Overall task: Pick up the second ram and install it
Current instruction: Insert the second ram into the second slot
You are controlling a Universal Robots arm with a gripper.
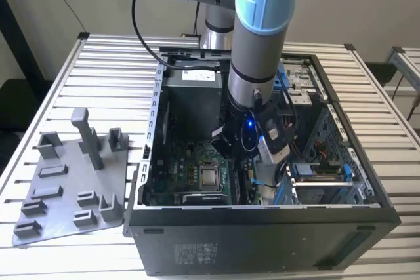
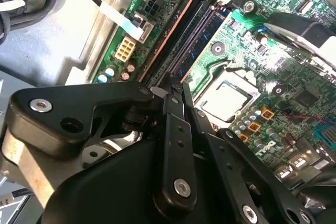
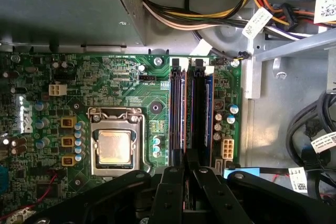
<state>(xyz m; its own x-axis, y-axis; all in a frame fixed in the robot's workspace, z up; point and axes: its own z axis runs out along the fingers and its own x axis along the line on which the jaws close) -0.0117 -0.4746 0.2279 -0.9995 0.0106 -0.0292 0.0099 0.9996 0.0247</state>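
Inside the open computer case [image 1: 262,227] I see my hand [image 3: 188,167] closed, fingers [image 2: 176,103] pinched together directly over the memory slots [image 3: 191,108], where the second ram [image 3: 208,109] sits seated just ahead.

The arm [image 1: 256,37] was grey with pale blue caps. The case [image 1: 262,240] was black; the ribbed table [image 1: 98,70] was white and the holder plate [image 1: 65,188] on it grey. The motherboard [image 3: 131,82] was green with gold squares, its socket [image 3: 114,145] silver and tan. The slots [image 3: 191,114] were black, the bluish-green ram [image 3: 208,111] in one. The gripper [image 2: 176,103] was black with silver screws. The cables [image 3: 184,17] were yellow, orange and black.
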